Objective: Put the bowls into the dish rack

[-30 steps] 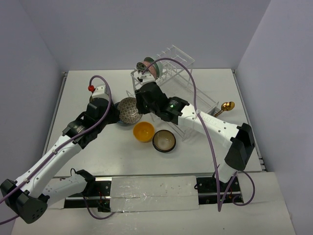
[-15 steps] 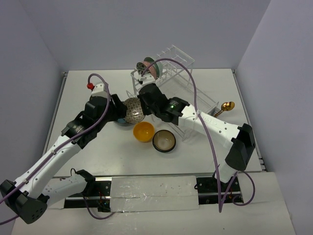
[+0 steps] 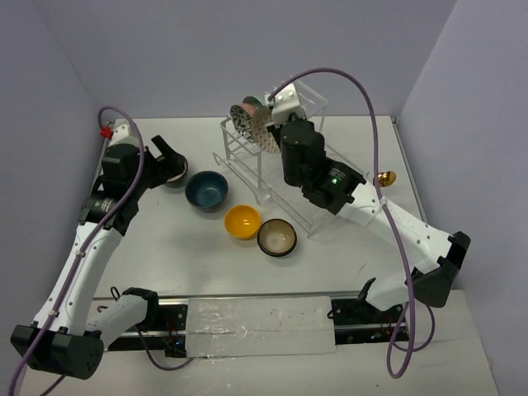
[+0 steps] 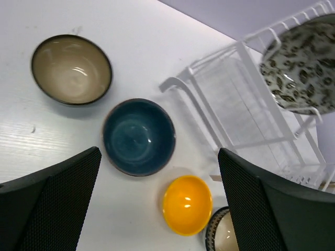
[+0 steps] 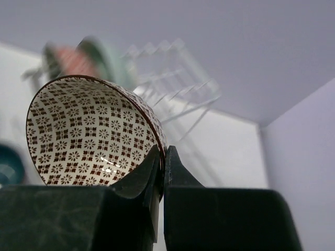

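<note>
While the patterned bowl (image 5: 89, 130) is pinched by the right gripper (image 5: 161, 157), the left gripper (image 4: 159, 151) held spread, it must be slotted into the dish rack (image 4: 235, 110).

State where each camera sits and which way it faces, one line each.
Top external: above and behind the bases, looking down on the table; both arms show.
Left wrist: looks down at the dark blue bowl; its open fingers show.
Right wrist: looks along the right hand, shut on the patterned bowl, toward the dish rack.
Shared: top and left wrist both show the yellow bowl.
</note>
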`<state>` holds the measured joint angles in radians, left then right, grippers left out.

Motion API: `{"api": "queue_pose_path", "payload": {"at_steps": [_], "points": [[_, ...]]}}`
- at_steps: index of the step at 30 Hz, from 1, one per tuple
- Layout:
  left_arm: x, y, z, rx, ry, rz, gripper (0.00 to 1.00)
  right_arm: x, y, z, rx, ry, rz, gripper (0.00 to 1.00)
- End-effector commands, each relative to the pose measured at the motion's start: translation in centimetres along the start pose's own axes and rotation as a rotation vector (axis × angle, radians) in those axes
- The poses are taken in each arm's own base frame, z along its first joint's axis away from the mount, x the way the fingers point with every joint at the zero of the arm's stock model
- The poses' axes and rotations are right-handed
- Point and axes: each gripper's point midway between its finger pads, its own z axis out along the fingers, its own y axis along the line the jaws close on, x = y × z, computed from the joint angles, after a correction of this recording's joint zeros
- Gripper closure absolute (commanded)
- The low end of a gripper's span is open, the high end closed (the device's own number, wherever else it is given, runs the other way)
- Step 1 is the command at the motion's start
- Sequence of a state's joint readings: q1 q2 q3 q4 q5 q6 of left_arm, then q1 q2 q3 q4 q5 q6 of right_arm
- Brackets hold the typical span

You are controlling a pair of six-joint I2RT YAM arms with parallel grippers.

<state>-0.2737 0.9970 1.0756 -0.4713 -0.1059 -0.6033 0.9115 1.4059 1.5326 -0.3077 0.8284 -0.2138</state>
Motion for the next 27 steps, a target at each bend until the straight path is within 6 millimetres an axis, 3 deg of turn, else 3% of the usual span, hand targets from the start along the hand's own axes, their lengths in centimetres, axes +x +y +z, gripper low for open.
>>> {"api": "queue_pose_path", "payload": {"at_steps": [1, 2, 6, 7, 10, 17, 22, 27], "points": [[-0.2, 2.1, 0.4, 0.018, 0.054, -0.014, 0.01, -7.6, -8.3, -0.5, 0.287, -0.228, 0.060, 1.00], [0.4, 3.0, 0.7, 0.002, 0.067, -0.017, 0.01, -7.9, -9.5, 0.1, 0.324, -0.246, 0.007, 1.00], [1.7, 5.7, 1.2, -0.047, 0.065, -0.024, 0.01, -9.0, -11.3, 3.0, 0.412, -0.268, -0.025, 1.00], [1.9, 6.1, 1.2, -0.051, 0.060, -0.019, 0.01, -10.0, -12.1, 3.1, 0.426, -0.297, -0.008, 1.00], [2.7, 7.5, 1.4, -0.090, 0.055, -0.012, 0.01, -11.2, -11.9, 4.5, 0.425, -0.345, -0.035, 1.00], [3.0, 8.6, 1.5, -0.112, 0.061, -0.021, 0.01, -10.9, -9.0, 9.3, 0.412, -0.355, -0.163, 1.00], [3.1, 8.9, 1.3, -0.123, 0.058, -0.016, 0.01, -8.9, -6.1, 13.1, 0.369, -0.335, -0.257, 1.00], [3.3, 8.8, 1.3, -0.118, 0.062, -0.017, 0.01, -7.5, -4.9, 15.0, 0.376, -0.307, -0.308, 1.00]]}}
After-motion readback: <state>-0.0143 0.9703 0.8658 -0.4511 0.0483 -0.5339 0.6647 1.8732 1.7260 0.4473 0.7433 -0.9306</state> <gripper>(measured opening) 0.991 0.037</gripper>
